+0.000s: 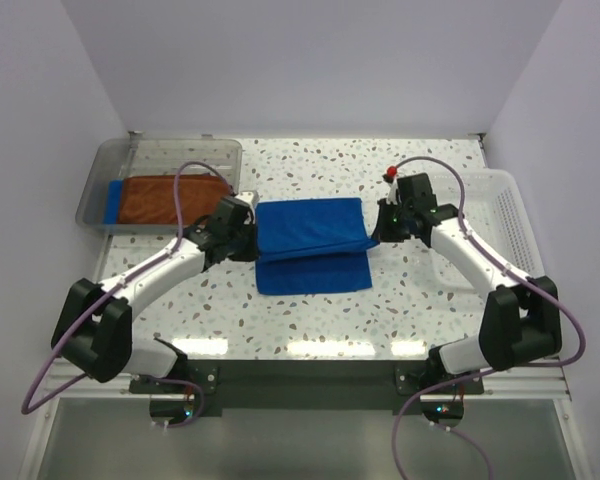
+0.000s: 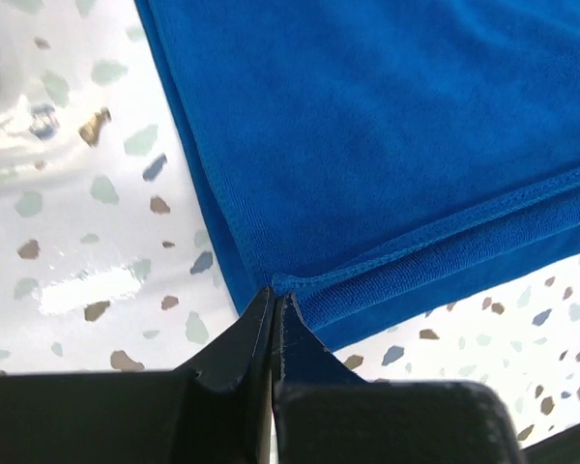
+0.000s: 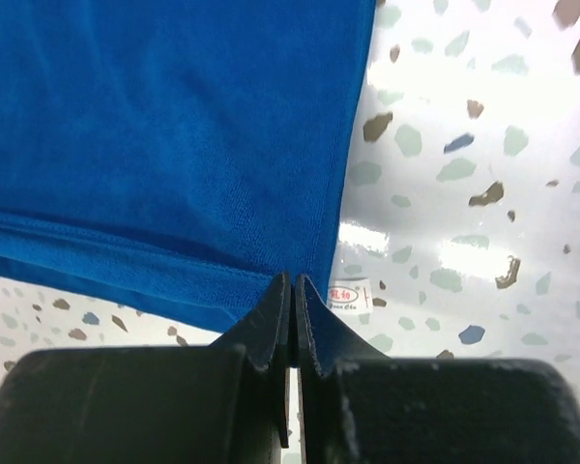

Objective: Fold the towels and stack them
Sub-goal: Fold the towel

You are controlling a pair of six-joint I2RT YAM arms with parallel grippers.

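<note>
Both grippers pinch the royal-blue terry towel at the middle of the speckled white table in the top view. Your left gripper has its left corner and your right gripper its right, with the upper layer half over the lower. Carry both corners level and land edge on edge. Count one blue towel here, one rust-brown folded towel in the clear plastic tray, and one white slotted basket. Left wrist: fingertips closed on the hemmed corner. Right wrist: fingertips likewise clamped.
</note>
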